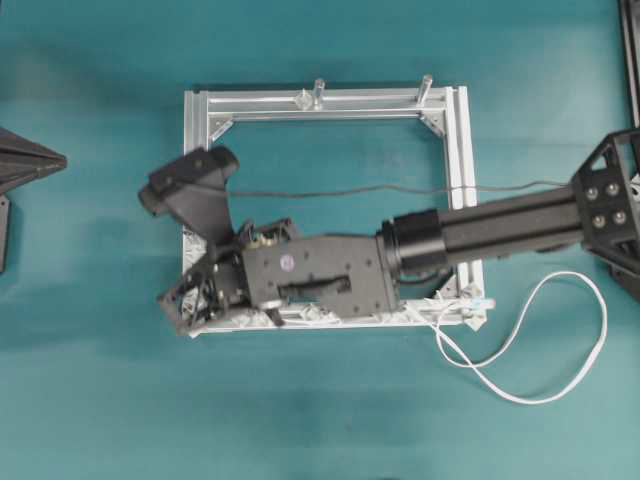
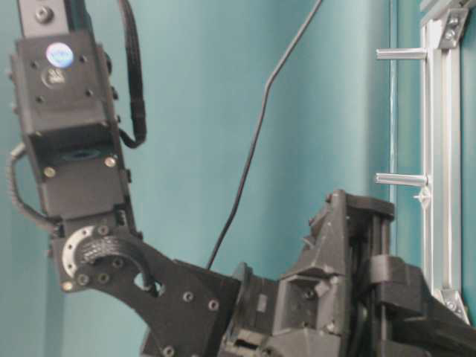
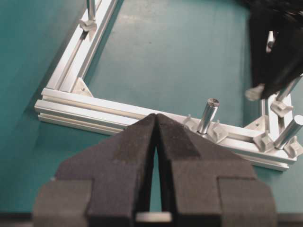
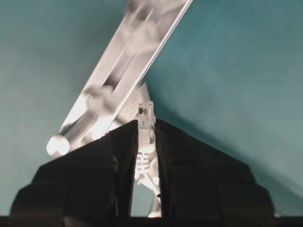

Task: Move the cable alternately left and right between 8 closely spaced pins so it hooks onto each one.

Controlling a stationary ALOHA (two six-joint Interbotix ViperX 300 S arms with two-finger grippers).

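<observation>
The right gripper [image 4: 146, 137] is clamping narrowly on the clear plug [image 4: 145, 116] at the end of the cable [image 1: 560, 385], the plug tip poking out past the fingertips. In the overhead view this arm is reaching across the silver frame [image 1: 330, 100] to its near left corner, covering most of the near rail, where the pins [image 1: 300, 316] are showing only in part beneath it. The rest of the cable is lying off the frame's near right corner, looping out over the teal counter [image 1: 320, 420] and back.

The left gripper [image 3: 155, 125] is sitting with its pads [image 3: 128, 146] pressed together on nothing, facing the middle of the frame's left rail with open counter inside the frame beyond it.

Open counter is lying all round the frame, widest on the near side. Two grey posts [image 1: 320, 92] are standing upright on the far rail. A thin dark wire [image 1: 330, 190] is crossing the frame's open middle towards the right arm. In the right wrist view a blurred rail is passing diagonally just beyond the plug.
</observation>
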